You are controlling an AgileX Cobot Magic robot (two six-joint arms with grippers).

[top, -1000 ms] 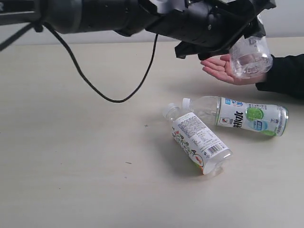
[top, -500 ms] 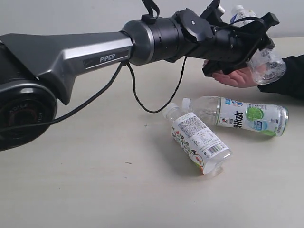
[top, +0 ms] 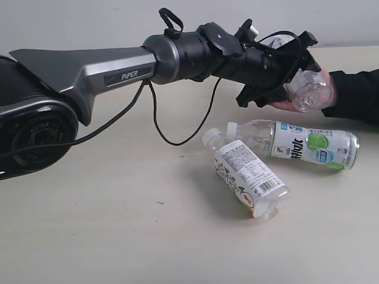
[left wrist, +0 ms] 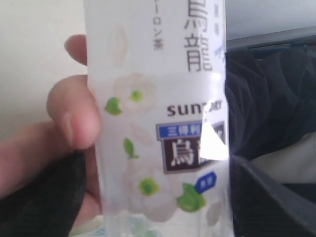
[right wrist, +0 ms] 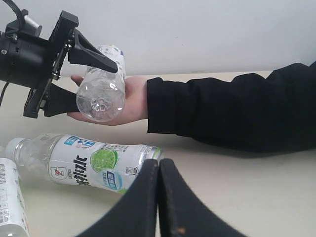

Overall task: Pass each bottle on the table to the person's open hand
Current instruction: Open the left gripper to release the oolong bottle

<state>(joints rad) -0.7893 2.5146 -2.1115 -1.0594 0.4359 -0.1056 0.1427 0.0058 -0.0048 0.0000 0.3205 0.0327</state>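
Clear plastic bottle [left wrist: 158, 148], white label [left wrist: 163, 89], pale flowers, green leaves

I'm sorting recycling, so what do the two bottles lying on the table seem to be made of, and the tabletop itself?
Clear lime-label drink bottle: thin see-through plastic with glossy highlights; the printed label looks like film.
Clear bottle with white nutrition-text label: the same see-through plastic, its base clear and shiny.
Pale cream tabletop: matte with a faint grain, perhaps laminate or wood; the look leaves it open.
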